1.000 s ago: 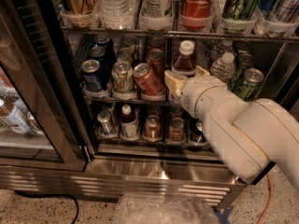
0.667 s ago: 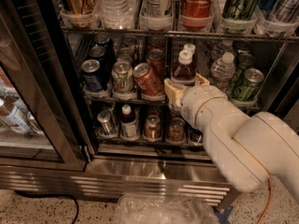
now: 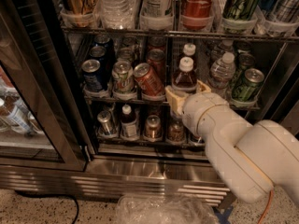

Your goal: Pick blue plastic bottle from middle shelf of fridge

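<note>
Flanking the foot of a dark bottle (image 3: 185, 76) with a white cap, the jaws of the gripper (image 3: 187, 96) are seen spread, with nothing visibly pinched between them. The gripper is placed at the front edge of the middle shelf (image 3: 126, 97) of the fridge (image 3: 140, 167), its pale arm (image 3: 243, 157) extended from the lower right. The blue plastic bottle (image 3: 220, 73) is taken to be the clear, ribbed, white-capped one standing upright at the front of that shelf, just right of the dark bottle and just left of a green can (image 3: 246, 85); little blue can be made out on it. It is judged to be light and thin-walled, liable to buckle under a hard squeeze and to slip where it is ribbed. A hold across the body, below the shoulder, is judged best. The neighbours on either side could be knocked by widely spread jaws.
</note>
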You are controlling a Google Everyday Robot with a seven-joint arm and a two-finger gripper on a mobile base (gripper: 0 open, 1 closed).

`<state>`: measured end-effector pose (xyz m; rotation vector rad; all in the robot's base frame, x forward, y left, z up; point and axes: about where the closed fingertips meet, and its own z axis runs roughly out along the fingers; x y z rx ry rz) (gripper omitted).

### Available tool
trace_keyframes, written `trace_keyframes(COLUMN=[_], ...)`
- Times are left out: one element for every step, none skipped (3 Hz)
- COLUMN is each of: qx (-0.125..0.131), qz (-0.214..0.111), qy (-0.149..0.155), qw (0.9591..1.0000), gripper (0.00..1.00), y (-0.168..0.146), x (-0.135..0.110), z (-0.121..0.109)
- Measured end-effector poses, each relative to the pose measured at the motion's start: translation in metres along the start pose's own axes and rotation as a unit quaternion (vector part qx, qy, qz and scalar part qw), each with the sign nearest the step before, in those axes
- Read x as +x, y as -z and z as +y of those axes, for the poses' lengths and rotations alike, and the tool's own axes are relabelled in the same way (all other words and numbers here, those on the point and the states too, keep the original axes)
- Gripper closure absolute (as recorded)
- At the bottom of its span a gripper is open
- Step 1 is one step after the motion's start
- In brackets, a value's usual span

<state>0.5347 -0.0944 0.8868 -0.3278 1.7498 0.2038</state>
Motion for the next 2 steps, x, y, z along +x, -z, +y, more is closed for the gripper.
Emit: trace_keyframes(qx=[-0.007, -0.007], qz=[0.008, 0.008], qy=[-0.005, -0.005], qw=[0.9999, 0.9999], gripper=[1.00, 1.00], y=[0.0241, 0.0241], x=[0.0269, 0.0269], z=[0.0060, 0.0060])
